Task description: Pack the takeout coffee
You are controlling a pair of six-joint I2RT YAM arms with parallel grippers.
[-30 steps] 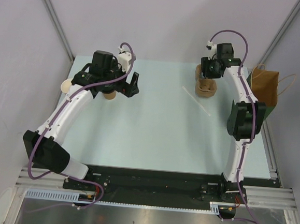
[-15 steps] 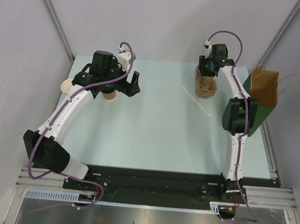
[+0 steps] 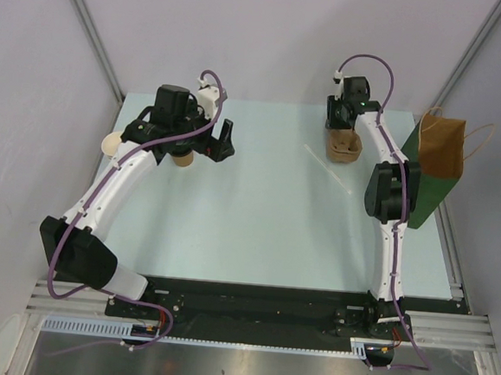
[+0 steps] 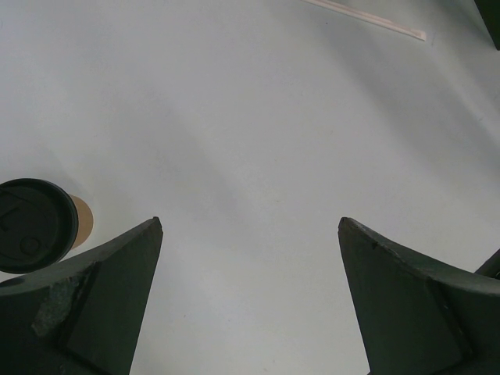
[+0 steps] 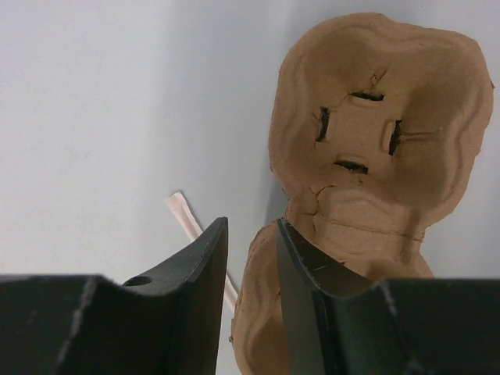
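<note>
Presently in hand: by my reading, an early step. The right arm is seeing to the carrier, and the coffee itself is not yet packed.
Takeout coffee (image 4: pixel 31 226): upright on the desk (image 3: pixel 256 223) at far left, black lid on. It stands just beside the left hand's outer finger, outside the jaws, and nothing grips it.
Left hand (image 4: pixel 250 223): fingers wide apart and empty, hovering over bare desk with the cup off to one side.
Right hand (image 5: pixel 251 226): low over the near lobe of the cup carrier (image 5: pixel 375 133), with its fingers drawn close and only a narrow gap between them. The carrier's brown edge seems to sit in that gap, but from this angle I cannot tell whether it is actually clamped.
Cup carrier: a moulded pulp tray on the far right part of the desk, its pockets empty.
Paper bag (image 3: pixel 440 143): standing at the right edge of the desk, well apart from the coffee.
Straw (image 3: pixel 328 169): paper-wrapped, lying flat just beside the carrier.
Pale cup (image 3: pixel 111 144): lidless, at the left edge near the coffee, and not part of this job.
Next move calls for: a firm hold on the carrier's thin rim without crushing it. The left hand then needs to shift sideways so that its open jaws straddle the lidded cup before closing.
</note>
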